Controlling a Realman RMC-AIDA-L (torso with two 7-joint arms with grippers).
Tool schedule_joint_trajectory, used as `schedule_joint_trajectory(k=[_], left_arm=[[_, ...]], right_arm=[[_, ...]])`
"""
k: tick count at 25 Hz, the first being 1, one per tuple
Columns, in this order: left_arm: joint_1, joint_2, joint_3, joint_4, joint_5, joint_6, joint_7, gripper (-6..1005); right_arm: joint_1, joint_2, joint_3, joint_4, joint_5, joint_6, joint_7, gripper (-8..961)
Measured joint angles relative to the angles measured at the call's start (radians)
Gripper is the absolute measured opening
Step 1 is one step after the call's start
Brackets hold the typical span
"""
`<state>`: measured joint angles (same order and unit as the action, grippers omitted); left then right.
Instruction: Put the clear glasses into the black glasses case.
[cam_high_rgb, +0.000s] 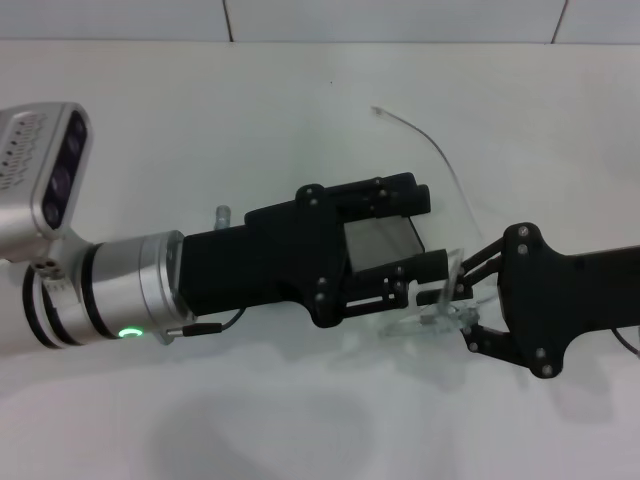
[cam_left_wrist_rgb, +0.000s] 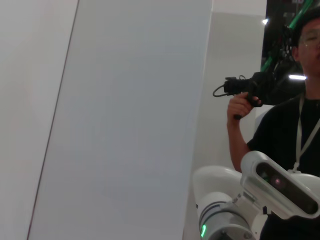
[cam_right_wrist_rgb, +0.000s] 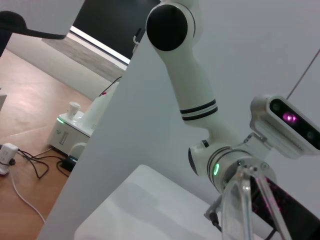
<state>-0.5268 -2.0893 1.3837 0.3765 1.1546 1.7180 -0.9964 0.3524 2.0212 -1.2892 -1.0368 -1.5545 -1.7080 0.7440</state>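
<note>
1. The black glasses case is held open between the left gripper's fingers above the white desk, its grey lining showing, much of it hidden.
2. The clear glasses are held tilted by the right gripper at the case's near right corner, lens transparent, one long curved temple arm arching up beyond the case's far side.

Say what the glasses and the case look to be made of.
The clear glasses, pinched by the right gripper: apparently transparent glossy plastic, since the white table shows through the lens and curved temple arm. The black glasses case, between the left gripper's fingers: seemingly a rigid shell with a dull grey lining; mostly hidden, so uncertain.
</note>
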Motion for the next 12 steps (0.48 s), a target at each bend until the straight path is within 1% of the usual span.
schedule_joint_trajectory(k=[7,12], left_arm=[[-0.002,0.000,0.000,-0.002,0.018,0.000,-0.015,614],[0.014,0.005,-0.015,0.005,0.013,0.007,-0.014,614]], right_arm=[[0.000,0.001,-0.001,0.006,0.001,-0.001,-0.001,121],[-0.014,-0.001,0.005,0.009,0.008,-0.010,-0.004,120]])
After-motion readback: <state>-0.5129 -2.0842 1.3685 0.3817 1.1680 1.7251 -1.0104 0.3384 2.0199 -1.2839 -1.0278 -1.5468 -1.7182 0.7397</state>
